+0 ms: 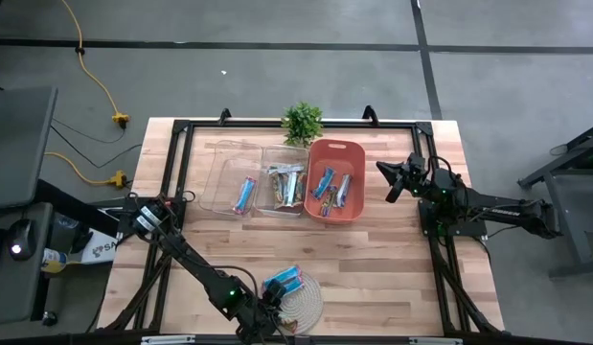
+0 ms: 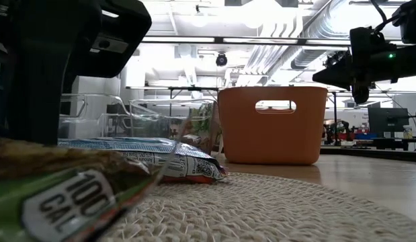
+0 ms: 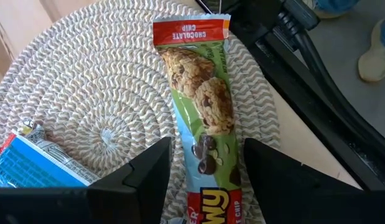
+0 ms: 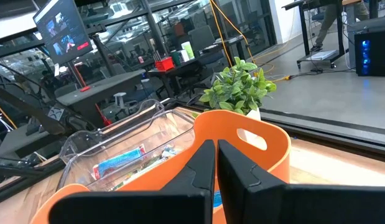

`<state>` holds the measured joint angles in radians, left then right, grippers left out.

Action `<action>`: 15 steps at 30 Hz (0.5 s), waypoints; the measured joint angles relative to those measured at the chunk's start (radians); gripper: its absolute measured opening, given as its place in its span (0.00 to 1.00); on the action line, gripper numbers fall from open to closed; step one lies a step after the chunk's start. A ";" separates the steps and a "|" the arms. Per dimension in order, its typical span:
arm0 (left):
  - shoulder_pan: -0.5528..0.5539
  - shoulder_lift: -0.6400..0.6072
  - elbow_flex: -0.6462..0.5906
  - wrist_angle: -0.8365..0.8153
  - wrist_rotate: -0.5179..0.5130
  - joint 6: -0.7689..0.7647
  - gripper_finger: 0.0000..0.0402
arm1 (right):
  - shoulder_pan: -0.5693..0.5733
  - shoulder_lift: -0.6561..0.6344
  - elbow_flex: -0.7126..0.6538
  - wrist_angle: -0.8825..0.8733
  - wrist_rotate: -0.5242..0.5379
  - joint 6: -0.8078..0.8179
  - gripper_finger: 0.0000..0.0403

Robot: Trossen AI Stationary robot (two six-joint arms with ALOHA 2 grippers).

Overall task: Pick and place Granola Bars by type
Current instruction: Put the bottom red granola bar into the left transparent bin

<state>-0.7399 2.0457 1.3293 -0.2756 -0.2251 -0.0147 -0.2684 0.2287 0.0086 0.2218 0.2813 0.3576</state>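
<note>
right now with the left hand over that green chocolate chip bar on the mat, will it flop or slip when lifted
The green chocolate chip bar lies flat between the left hand's open fingers, so it probably lifts stiffly. Its glossy wrapper may slip. The woven mat likely resists sliding.

Green bar [image 3: 208, 118] w/ red end, blue bar [image 3: 30, 163], beige woven mat [image 3: 99, 87], orange bin [image 1: 335, 180], clear bins [image 1: 260, 179].

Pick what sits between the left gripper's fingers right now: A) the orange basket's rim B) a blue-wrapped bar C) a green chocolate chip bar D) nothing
C: in the left wrist view the left gripper has its fingers either side of the green chocolate chip bar, which lies on the woven mat.
</note>
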 joint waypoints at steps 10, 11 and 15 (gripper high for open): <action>-0.001 0.001 -0.001 -0.001 -0.018 -0.016 0.49 | 0.000 0.000 0.000 0.000 0.000 0.000 0.00; -0.001 0.001 -0.001 -0.001 -0.019 -0.016 0.49 | 0.000 0.000 0.000 0.000 0.000 0.000 0.00; -0.001 0.002 -0.001 -0.001 -0.021 -0.016 0.49 | 0.000 0.000 0.000 0.000 0.000 0.000 0.00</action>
<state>-0.7406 2.0472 1.3281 -0.2768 -0.2466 -0.0307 -0.2684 0.2291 0.0086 0.2214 0.2810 0.3576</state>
